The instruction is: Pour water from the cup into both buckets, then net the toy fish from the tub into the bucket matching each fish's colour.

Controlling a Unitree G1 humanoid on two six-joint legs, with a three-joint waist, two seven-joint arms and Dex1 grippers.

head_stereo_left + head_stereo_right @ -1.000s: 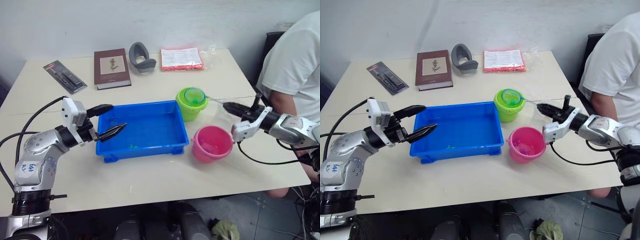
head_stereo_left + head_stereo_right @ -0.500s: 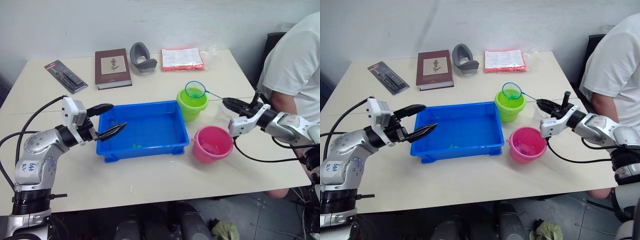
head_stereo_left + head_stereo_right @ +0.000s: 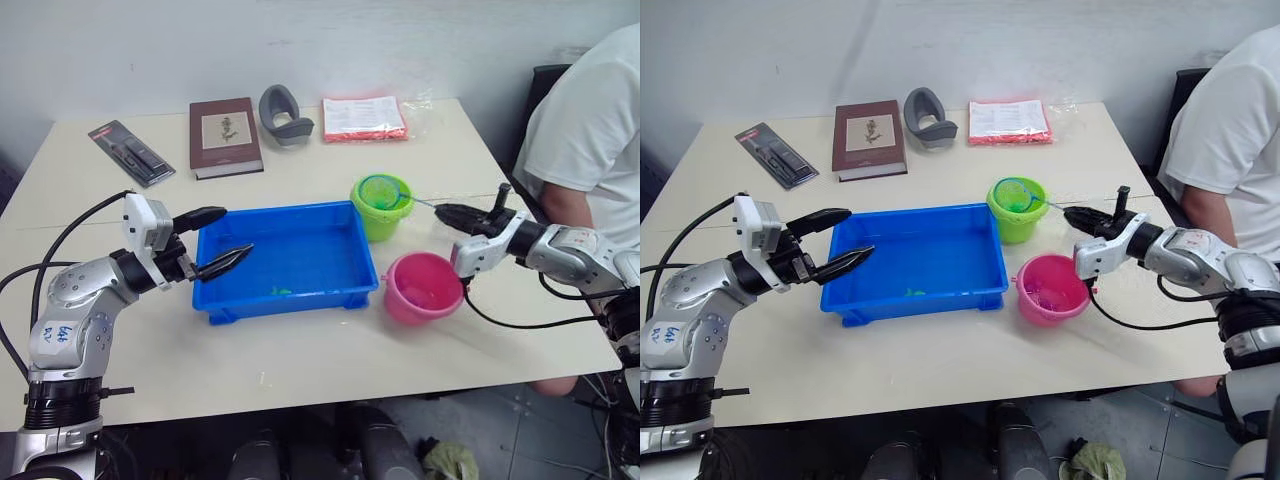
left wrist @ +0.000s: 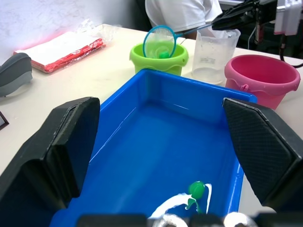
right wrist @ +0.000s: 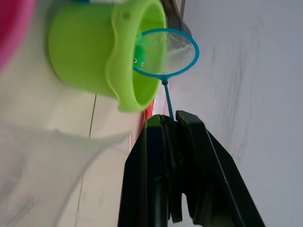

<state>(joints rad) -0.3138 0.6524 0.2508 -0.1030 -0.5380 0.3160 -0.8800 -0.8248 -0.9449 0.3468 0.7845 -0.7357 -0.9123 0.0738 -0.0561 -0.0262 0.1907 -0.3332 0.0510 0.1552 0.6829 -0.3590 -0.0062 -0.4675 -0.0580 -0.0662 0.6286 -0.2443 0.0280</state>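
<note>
We are finding no legible writing on the brown book (image 3: 223, 135). On the beige table (image 3: 330, 340), our right gripper (image 3: 447, 212) is pinching the net (image 3: 383, 190) handle over the lime green bucket (image 3: 382, 213); our left gripper (image 3: 218, 240) is gaping, empty, at the blue tub (image 3: 282, 262), one green toy fish (image 4: 195, 190) inside.

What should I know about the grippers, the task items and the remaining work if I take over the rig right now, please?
Right gripper: shut on the net handle, hoop over the green bucket, a green fish in it.
Left gripper: open, at the tub's left end, holding nothing.
Cup: on the table between the buckets.
Pink bucket: right of the tub, with pink fish inside.
Left: tip this fish in, then net the green fish in the tub.
</note>
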